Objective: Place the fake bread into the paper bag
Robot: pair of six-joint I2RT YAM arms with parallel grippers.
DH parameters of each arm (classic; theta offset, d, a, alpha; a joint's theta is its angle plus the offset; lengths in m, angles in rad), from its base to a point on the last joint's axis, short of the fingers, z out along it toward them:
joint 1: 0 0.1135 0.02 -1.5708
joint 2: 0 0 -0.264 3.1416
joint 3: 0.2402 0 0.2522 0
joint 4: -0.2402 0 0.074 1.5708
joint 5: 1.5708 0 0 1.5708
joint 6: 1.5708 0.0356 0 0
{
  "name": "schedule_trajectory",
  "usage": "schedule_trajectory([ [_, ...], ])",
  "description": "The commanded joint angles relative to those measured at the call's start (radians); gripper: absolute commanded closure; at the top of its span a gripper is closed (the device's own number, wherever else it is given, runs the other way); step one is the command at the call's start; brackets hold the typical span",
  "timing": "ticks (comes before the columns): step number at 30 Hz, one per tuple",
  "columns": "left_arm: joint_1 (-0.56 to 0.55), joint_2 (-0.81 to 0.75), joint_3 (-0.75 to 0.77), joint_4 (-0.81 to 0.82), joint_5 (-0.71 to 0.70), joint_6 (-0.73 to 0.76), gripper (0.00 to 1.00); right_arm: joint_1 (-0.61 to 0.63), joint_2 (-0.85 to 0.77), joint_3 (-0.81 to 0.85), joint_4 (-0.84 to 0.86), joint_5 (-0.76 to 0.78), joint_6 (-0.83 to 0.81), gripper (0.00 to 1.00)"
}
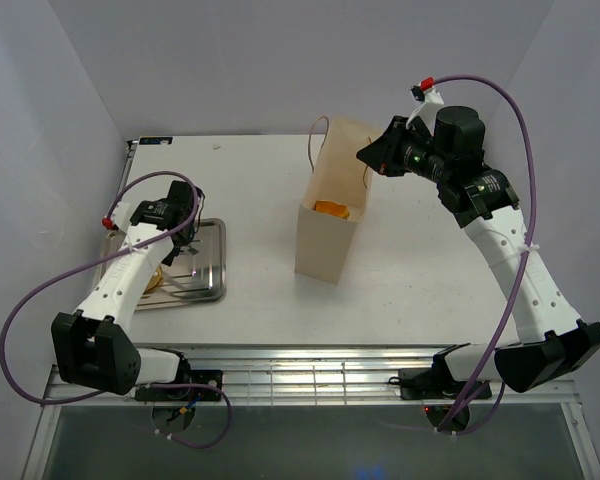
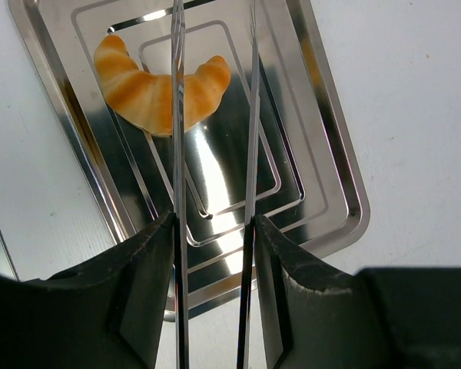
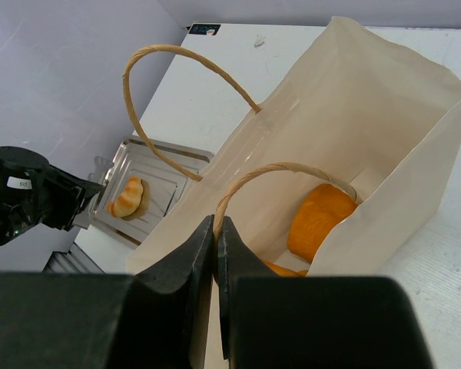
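Holding tweezers, paper bag (image 3: 384, 115); sticker (image 3: 18, 183) illegible

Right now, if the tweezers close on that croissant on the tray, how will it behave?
The croissant looks light and glossy, so it probably skids on the polished tray. Its curved shape may pivot between the thin tweezers.

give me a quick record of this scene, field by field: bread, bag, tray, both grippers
bread on tray: one croissant-shaped piece lying on the metal tray
bread in bag: orange pieces at the bottom
paper bag: upright on the table, top open
left gripper: over the tray, holding the tweezers, blades apart
right gripper: shut at the bag's right handle, seemingly pinching it
left to do: the tray piece is not yet in the bag
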Motion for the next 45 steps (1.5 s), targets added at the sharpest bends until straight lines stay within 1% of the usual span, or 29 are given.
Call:
schedule_trajectory([
  [1,0.007,0.0,0.014,-0.011,-0.015,-0.03,0.46,0.005,0.003,0.042,0.01,-0.011,-0.006,0.91],
  [12,0.013,0.038,0.007,-0.008,-0.007,-0.015,0.46,0.005,0.012,0.039,0.024,-0.017,-0.005,0.91],
  [20,0.021,0.04,0.007,-0.013,0.039,-0.004,0.46,0.005,0.009,0.03,0.023,-0.01,-0.014,0.91],
  [28,0.036,0.022,0.026,-0.095,0.082,-0.016,0.49,0.005,-0.004,0.016,0.02,-0.007,-0.023,0.91],
  [32,0.044,0.003,0.023,-0.115,0.098,-0.027,0.48,0.005,-0.008,0.011,0.02,-0.008,-0.023,0.91],
  [39,0.056,-0.026,0.044,-0.151,0.085,-0.02,0.48,0.005,-0.02,0.007,0.017,-0.005,-0.028,0.91],
  [45,0.073,-0.043,0.046,-0.195,0.078,-0.033,0.45,0.007,-0.025,0.001,0.014,-0.004,-0.032,0.91],
])
